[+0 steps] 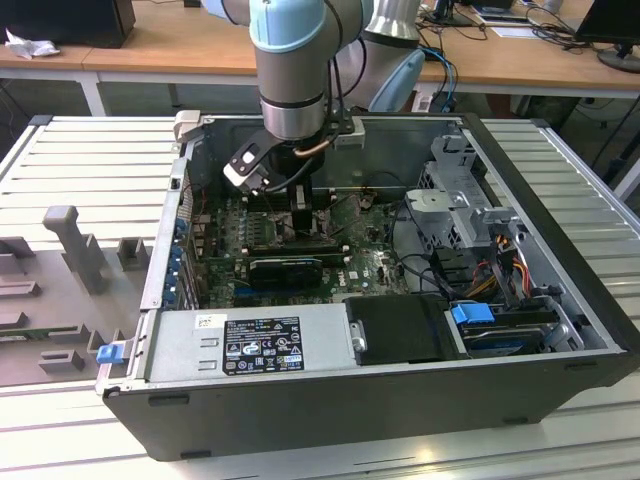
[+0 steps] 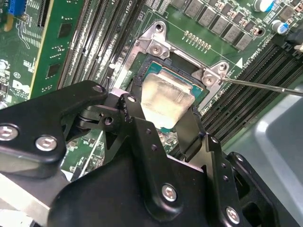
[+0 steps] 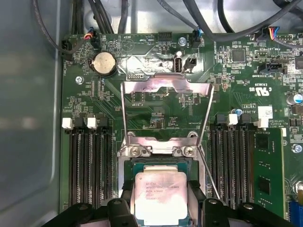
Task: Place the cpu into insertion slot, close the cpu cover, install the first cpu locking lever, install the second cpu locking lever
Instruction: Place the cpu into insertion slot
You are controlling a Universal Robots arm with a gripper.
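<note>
One end effector [image 3: 161,201] grasps one cpu [image 3: 160,189] at one insertion slot [image 2: 142,78], one cpu cover [image 3: 163,84] open.

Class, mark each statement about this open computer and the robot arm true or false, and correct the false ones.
1. The cpu cover is folded shut over the cpu. False: the cpu cover stands open, and the face of the cpu is bare.
2. The gripper has a finger on each of two opposite sides of the cpu. True: see the gripper in the second wrist view.
3. A round coin battery sits on the motherboard. True: the coin battery is there.
4. Every memory slot is empty. False: a green memory module stands in one.
5. The computer case is closed. False: the computer case is open, and the motherboard shows.
</note>
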